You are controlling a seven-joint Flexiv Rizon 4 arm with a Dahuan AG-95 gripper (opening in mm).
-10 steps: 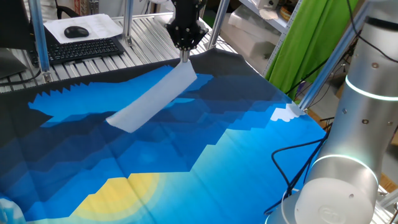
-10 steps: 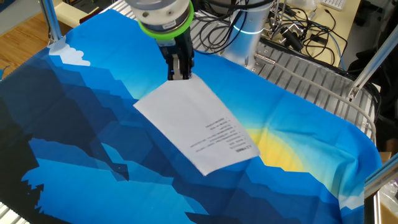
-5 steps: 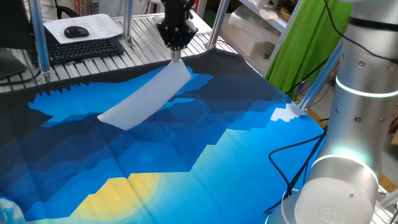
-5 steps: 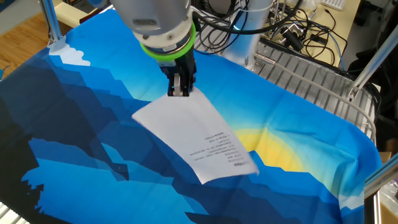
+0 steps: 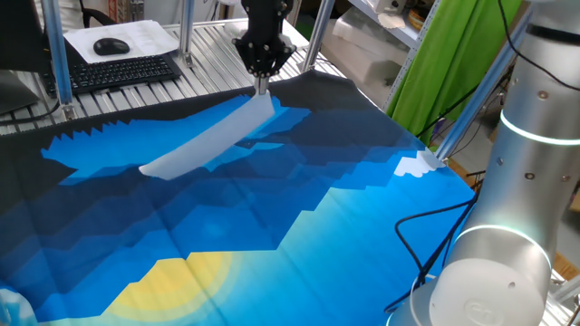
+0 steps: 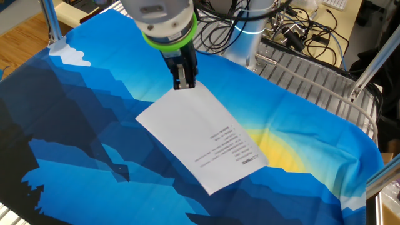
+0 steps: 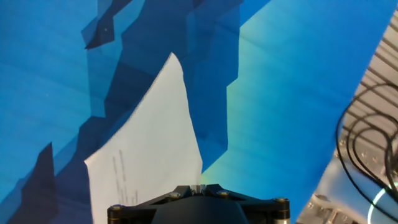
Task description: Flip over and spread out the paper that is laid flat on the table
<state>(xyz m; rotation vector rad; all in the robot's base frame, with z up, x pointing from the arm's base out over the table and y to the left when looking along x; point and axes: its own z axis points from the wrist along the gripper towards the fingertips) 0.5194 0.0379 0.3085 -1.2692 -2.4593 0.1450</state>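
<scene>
The paper (image 6: 200,140) is a white sheet with a few small lines of print near one end. It slopes from my gripper down over the table (image 6: 94,112), where its far end hangs free above the blue cloth. My gripper (image 6: 184,84) is shut on one end of the sheet and holds that end raised. In one fixed view the gripper (image 5: 261,86) is at the far side of the cloth, with the paper (image 5: 204,140) hanging down to the left. In the hand view the paper (image 7: 149,149) runs away from the gripper (image 7: 199,186).
A ribbed metal bench behind the cloth holds a keyboard (image 5: 122,72) and a black mouse (image 5: 111,45) on a printed sheet. Metal posts (image 5: 56,54) stand at the cloth's edge. Cables (image 6: 294,31) lie by the arm's base. A green cloth (image 5: 453,63) hangs at the right.
My gripper has shifted a little over the cloth with the paper's end still in it. The paper's free end has swung in the air, and the sheet now hangs at a flatter slope.
</scene>
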